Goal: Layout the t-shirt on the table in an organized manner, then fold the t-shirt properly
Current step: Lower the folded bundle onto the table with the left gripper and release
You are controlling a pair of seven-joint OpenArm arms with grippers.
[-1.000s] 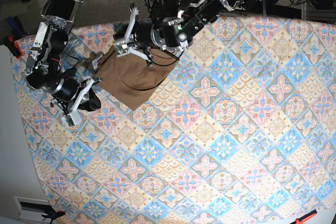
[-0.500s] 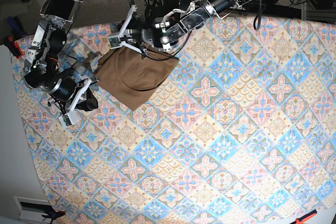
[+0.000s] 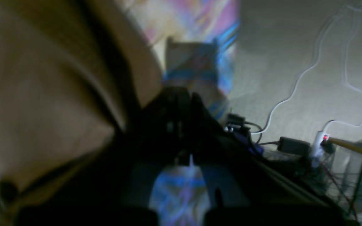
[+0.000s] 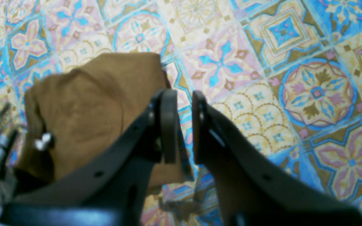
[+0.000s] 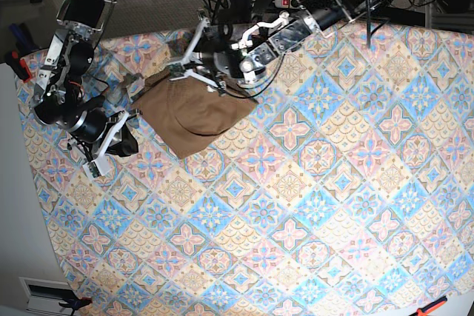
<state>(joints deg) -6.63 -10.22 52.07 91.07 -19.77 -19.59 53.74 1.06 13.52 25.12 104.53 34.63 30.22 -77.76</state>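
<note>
The tan-brown t-shirt (image 5: pixel 194 109) lies folded near the far left of the table (image 5: pixel 311 183), its far edge bunched and raised. My left gripper (image 5: pixel 183 72) reaches in from the far side and is shut at that raised edge. In the blurred left wrist view the cloth (image 3: pixel 49 88) hangs close along the left of the shut left gripper (image 3: pixel 181 94). My right gripper (image 5: pixel 127 138) hovers just left of the shirt. In the right wrist view the right gripper (image 4: pixel 183 94) shows a narrow gap with nothing in it, over the tiles beside the shirt's corner (image 4: pixel 99 94).
The table's far edge runs just behind the shirt, and past it are a power strip with cables (image 3: pixel 322 141) on the floor. Red-handled tools (image 5: pixel 18 64) lie off the table's left edge. An orange clamp (image 5: pixel 433 306) sits at the near right corner.
The left arm has swung to the right and its gripper has shifted along the shirt's far edge, which is now bunched and raised. The right arm has hardly moved.
</note>
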